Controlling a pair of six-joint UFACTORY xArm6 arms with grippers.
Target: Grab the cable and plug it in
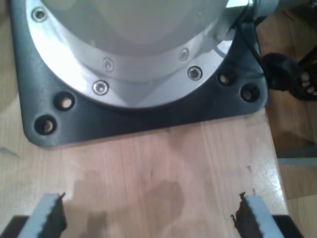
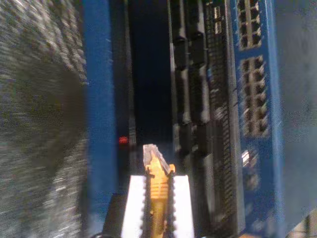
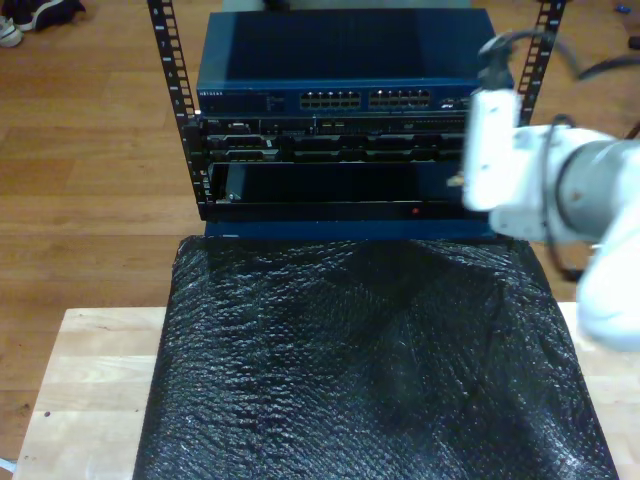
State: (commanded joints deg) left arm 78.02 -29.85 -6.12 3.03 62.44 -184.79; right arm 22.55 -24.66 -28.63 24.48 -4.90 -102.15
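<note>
The yellow cable is clamped between the white pads of my second gripper, and its clear plug sticks out ahead of them. The plug points at the dark open bay of the equipment rack, short of it. In the exterior view this gripper is at the rack's front, on the exterior view's right. The blue switch with rows of ports sits on top of the rack. My first gripper is open over bare wooden table, holding nothing.
A black textured mat covers the table in front of the rack. A round metal arm base on a dark plate stands close ahead of my first gripper. A small red light glows at the bay's edge.
</note>
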